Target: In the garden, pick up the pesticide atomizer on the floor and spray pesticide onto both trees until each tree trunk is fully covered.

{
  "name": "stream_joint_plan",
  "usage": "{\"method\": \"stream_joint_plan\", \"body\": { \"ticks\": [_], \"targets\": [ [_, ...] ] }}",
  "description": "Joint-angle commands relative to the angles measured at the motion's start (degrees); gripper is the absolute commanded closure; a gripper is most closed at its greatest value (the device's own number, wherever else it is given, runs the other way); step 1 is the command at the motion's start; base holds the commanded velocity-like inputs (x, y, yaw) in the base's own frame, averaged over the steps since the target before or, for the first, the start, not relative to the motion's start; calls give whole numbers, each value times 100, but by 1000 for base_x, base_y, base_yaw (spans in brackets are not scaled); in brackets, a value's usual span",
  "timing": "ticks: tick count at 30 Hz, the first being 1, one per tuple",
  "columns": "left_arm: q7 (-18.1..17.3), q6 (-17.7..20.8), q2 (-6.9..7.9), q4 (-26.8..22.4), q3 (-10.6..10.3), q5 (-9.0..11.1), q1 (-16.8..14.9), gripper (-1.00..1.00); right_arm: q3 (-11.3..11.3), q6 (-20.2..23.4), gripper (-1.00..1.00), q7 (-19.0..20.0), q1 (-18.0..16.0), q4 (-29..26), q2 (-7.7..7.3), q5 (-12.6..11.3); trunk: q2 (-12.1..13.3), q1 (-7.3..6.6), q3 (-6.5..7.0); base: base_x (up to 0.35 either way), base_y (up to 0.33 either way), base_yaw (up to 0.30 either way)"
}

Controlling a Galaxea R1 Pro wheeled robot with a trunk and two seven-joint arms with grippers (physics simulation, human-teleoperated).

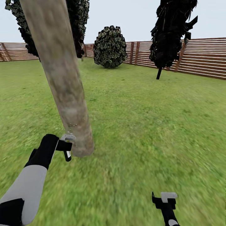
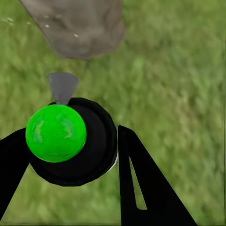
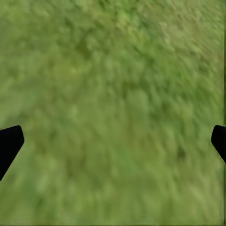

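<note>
A thick mottled grey-brown tree trunk [image 1: 62, 84] rises from the grass floor [image 1: 141, 125] at the left of the head view, leaning in the picture. My left gripper [image 1: 66, 153] hangs just beside its base. In the left wrist view this gripper [image 2: 70, 148] is shut on the pesticide atomizer [image 2: 56, 133], a black body with a bright green round top. Its grey nozzle [image 2: 62, 87] points at the trunk's foot [image 2: 75, 28], which carries a few pale specks. My right gripper [image 1: 164, 201] is low at the right, open over bare grass [image 3: 113, 94].
A brown slat fence [image 1: 201, 56] rings the lawn. A round dark bush [image 1: 110, 47] stands at the back centre. A black-leaved cypress [image 1: 171, 34] grows at the back right, and more dark foliage [image 1: 78, 25] hangs behind the trunk. Open grass lies to the right.
</note>
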Motion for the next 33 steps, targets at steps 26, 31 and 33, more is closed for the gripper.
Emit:
{"method": "stream_joint_plan", "body": {
  "ticks": [26, 31, 33],
  "targets": [
    [1018, -1002, -286, 490, 340, 150, 658, 100, -43, -16, -100, -5, -4, -2, 3, 68, -2, 1, -5, 29, -27, 133],
    [1130, -1749, -263, 837, 781, 425, 914, 100, -44, -16, -100, -3, -4, -2, -6, 69, -2, 1, -5, 126, -76, 0],
    [1202, -1923, -316, 905, 864, 414, 933, 100, -42, -16, -100, -3, -4, -2, -7, 69, -2, 1, -5, 231, -171, 0]
  ]
}}
